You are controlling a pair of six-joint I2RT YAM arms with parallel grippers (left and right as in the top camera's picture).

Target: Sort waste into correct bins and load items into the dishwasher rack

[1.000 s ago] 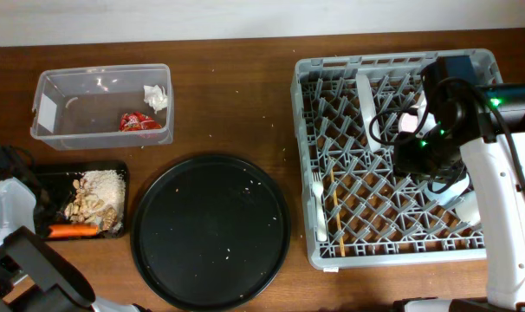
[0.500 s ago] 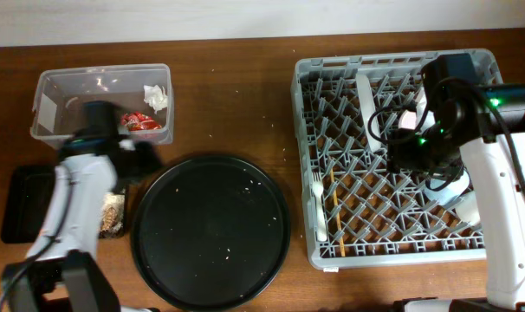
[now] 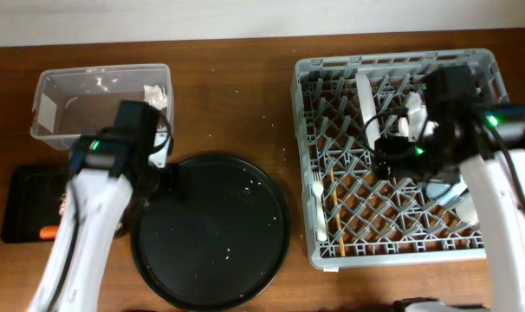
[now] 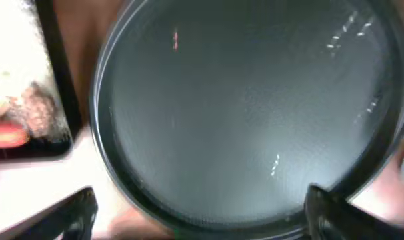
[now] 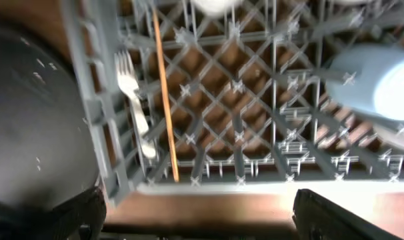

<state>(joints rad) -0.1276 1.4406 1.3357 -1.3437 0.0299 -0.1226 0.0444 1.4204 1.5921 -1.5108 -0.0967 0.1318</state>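
Note:
My left gripper [image 3: 165, 169] is open and empty over the left rim of the large round black tray [image 3: 212, 232]; it also shows in the left wrist view [image 4: 202, 223]. The shallow black tray [image 3: 20, 204] holds nut shells [image 4: 29, 110] and the orange carrot [image 3: 48, 232]. The clear tub [image 3: 63, 104] holds white tissue [image 3: 155, 92]; my arm hides the red wrapper. My right gripper [image 3: 384, 161] is open and empty over the grey rack [image 3: 332, 69]; it also shows in the right wrist view [image 5: 202, 220]. The rack holds the white plate [image 3: 366, 104], white fork [image 5: 132, 100], wooden stick [image 5: 165, 100] and light-blue cup [image 5: 382, 83].
The round black tray [image 4: 242, 107] carries only a few crumbs. A strip of brown table [image 3: 236, 104] lies between the tub and the rack. A white cup [image 3: 467, 210] sits in the rack beside my right arm.
My left arm has swung in from the lower left, past the tub, to the round tray's left rim. My right gripper has shifted a little left over the rack.

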